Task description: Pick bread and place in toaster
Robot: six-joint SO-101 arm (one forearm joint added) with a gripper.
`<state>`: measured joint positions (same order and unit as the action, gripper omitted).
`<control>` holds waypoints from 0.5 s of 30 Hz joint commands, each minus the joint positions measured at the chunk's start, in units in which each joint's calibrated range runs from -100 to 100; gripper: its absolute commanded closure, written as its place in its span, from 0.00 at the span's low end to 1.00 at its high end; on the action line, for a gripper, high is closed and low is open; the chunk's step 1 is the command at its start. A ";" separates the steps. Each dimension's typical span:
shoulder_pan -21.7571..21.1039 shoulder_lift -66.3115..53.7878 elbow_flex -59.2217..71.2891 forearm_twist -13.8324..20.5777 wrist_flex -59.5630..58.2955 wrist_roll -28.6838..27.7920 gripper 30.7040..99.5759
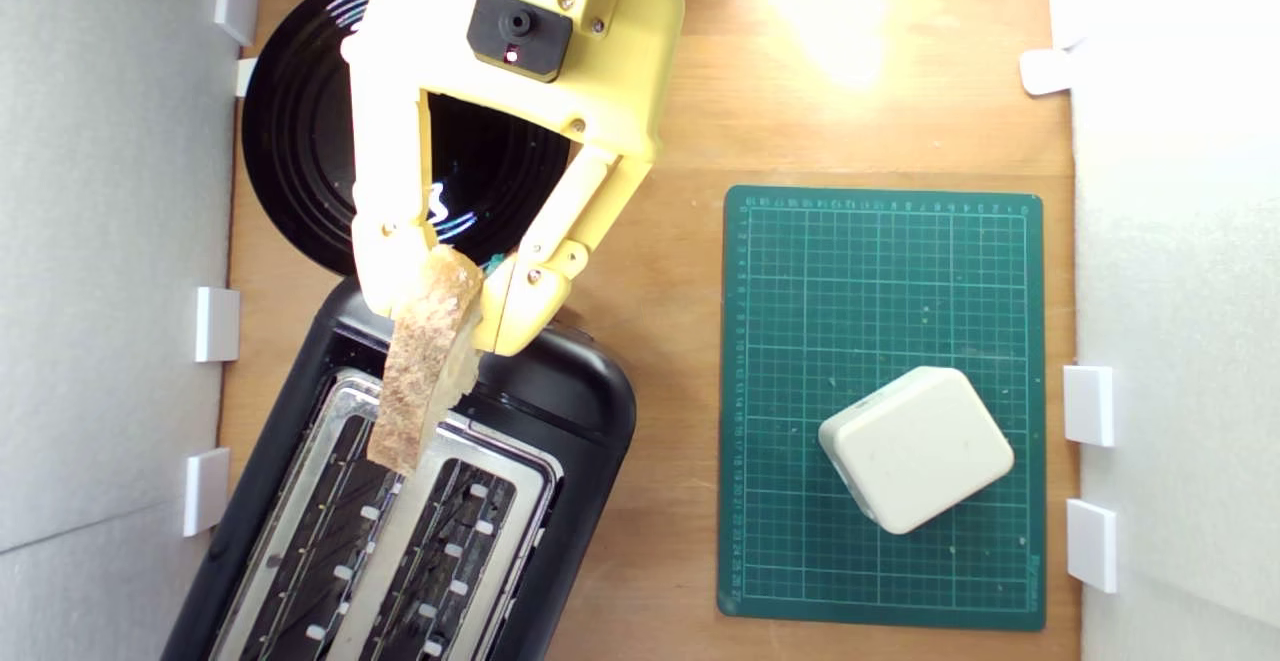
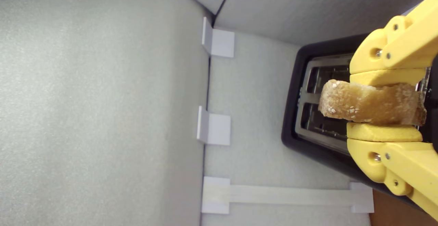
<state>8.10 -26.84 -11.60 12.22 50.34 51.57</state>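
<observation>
1. Bread point(image 1: 420, 366) sits clamped between the yellow gripper point(image 1: 450, 306) jaws, which I see closed onto its two flat faces, crust edge showing toward the exterior camera.
2. In my wrist view the bread point(image 2: 369, 104) is pinched between the two yellow pads point(image 2: 383, 132), one on each side, and its free end sticks out past them.
3. From the exterior view I read the slice as held over the toaster point(image 1: 590, 391), its lower end lying over the silver top plate point(image 1: 515, 461) around the strip between the two slots; I cannot tell whether it touches the metal.
4. The toaster lies slantwise at the exterior view's lower left, and the wrist view shows both its slots point(image 2: 323, 123) behind the bread.
5. A round black plate point(image 1: 290, 141) lies past the toaster, partly covered by the arm.
6. On the exterior view's right, well apart from the toaster, a cream-white block point(image 1: 915, 449) rests on a green cutting mat point(image 1: 880, 271).
7. White foam walls point(image 2: 102, 99) close in the wooden table point(image 1: 680, 121).
</observation>
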 commanded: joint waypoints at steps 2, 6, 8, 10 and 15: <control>2.62 0.63 -3.15 -0.25 -0.34 -0.27 0.68; 4.55 1.46 -3.24 -0.25 -0.34 0.83 0.68; 5.11 1.96 -3.24 -0.34 -0.42 1.09 0.68; 5.44 2.71 -3.33 -0.34 -0.42 1.09 0.68; 6.08 3.29 -3.33 -1.34 -3.33 0.88 0.68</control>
<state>13.32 -22.81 -11.51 12.04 49.92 52.29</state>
